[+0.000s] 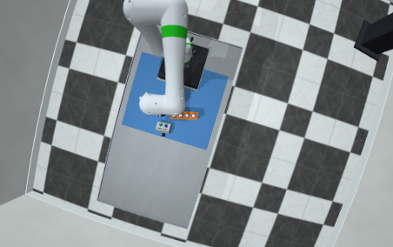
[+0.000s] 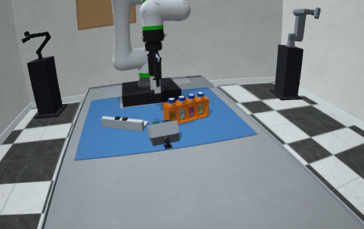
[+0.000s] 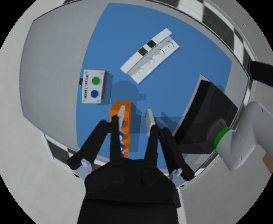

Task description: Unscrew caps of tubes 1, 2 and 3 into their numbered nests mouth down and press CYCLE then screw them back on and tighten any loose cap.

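Item: decapping station (image 2: 187, 114), orange block on the blue mat (image 2: 221, 133), on the grey surface (image 2: 204, 185). Four tubes stand upright in one row, each with a blue cap (image 2: 171, 100) carrying a pale dot; all four caps sit on their tubes. Numbers are too small to read.

Position relative to pincer (image 2: 155, 84): the station lies below the pincer and slightly to its right in the exterior view. In the wrist view the orange row (image 3: 120, 125) runs lengthwise between the two fingers, toward the left one, so the row's long axis points away from the wrist rather than across the jaws. A descent is likely needed; which cap lies directly beneath cannot be told.

Pincer state: fingers partly spread and parallel, nothing between them; gap looks about cap-wide.

Other items: white cap tray (image 2: 124, 122), left of the station, nests apparently unfilled; small grey desk (image 2: 163, 133) nearer, with green key (image 3: 96, 80) and blue key (image 3: 95, 94).

Progress, judged: no cap removed yet.
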`<move>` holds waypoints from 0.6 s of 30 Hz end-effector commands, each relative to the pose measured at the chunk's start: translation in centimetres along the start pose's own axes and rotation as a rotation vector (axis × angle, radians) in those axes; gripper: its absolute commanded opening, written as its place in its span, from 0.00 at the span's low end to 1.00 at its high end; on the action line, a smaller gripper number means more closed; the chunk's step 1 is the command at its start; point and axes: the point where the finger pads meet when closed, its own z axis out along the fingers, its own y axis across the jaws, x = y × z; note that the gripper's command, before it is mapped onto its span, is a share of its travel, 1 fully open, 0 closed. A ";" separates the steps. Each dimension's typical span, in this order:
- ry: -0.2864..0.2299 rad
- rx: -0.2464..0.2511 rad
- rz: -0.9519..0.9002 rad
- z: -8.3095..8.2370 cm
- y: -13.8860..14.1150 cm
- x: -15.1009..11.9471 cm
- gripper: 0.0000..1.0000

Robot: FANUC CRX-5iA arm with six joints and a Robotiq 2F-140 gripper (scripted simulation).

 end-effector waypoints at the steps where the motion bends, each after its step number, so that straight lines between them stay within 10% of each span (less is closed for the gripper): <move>1: 0.005 0.001 0.264 0.0 -0.4 -2.5 0.35; 18: 0.005 0.002 0.455 0.0 -1.9 -11.6 0.35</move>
